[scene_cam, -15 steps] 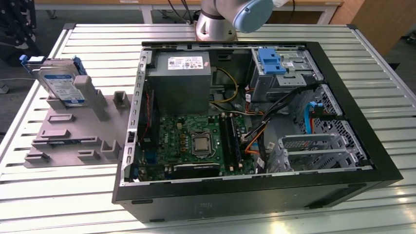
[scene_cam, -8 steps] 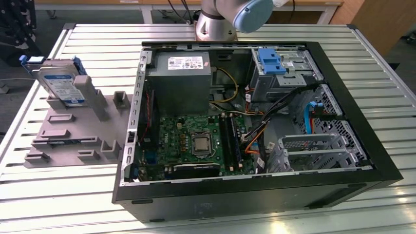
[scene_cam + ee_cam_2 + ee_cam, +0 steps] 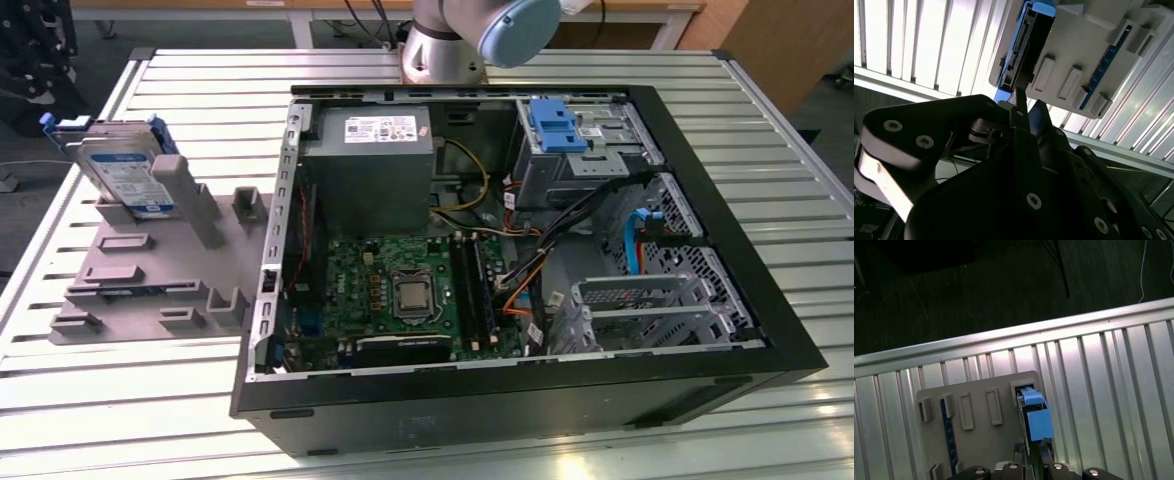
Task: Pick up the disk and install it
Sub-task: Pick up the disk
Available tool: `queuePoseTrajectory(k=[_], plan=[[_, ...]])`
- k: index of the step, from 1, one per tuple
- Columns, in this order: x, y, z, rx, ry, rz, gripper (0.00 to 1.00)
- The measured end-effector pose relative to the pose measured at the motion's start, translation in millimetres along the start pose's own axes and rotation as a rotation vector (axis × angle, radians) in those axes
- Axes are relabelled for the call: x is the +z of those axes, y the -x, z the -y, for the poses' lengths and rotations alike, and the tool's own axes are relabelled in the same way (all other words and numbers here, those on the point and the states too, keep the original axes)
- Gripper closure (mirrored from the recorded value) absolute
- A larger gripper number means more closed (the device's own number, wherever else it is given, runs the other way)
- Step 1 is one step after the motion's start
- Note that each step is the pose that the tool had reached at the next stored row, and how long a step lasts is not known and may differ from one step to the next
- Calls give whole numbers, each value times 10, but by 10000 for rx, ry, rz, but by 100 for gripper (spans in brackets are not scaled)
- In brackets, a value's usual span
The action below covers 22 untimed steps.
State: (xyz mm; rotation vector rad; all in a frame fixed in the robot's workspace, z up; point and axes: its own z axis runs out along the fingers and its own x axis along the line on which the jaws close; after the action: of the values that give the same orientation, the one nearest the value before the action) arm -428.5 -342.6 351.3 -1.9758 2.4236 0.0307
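Squarely aligning over the racked disk

Slatted table, open computer case, and at the exterior view's left a grey fixture holding the disk upright. The gripper looks down on it, slightly open. Best centred across the carrier's thin edges.

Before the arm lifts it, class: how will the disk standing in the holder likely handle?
The disk looks like a flat metal slab: probably stiff and heavy for its size. Standing on edge in the holder, it could tip once freed.
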Motion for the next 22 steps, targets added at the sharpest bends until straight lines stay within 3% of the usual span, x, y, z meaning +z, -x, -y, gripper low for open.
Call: queuePoseTrajectory(k=[2,3,6,7,11,12,20,22], plan=[[0,0,0,-4,0,0,74],[0,0,0,-6,0,0,68],[0,0,0,-12,0,0,67],[0,0,0,-14,0,0,60],[0,0,0,-21,0,1,59],[0,0,0,-24,0,1,53],[0,0,0,-39,0,0,55],[0,0,0,-43,1,0,67]])
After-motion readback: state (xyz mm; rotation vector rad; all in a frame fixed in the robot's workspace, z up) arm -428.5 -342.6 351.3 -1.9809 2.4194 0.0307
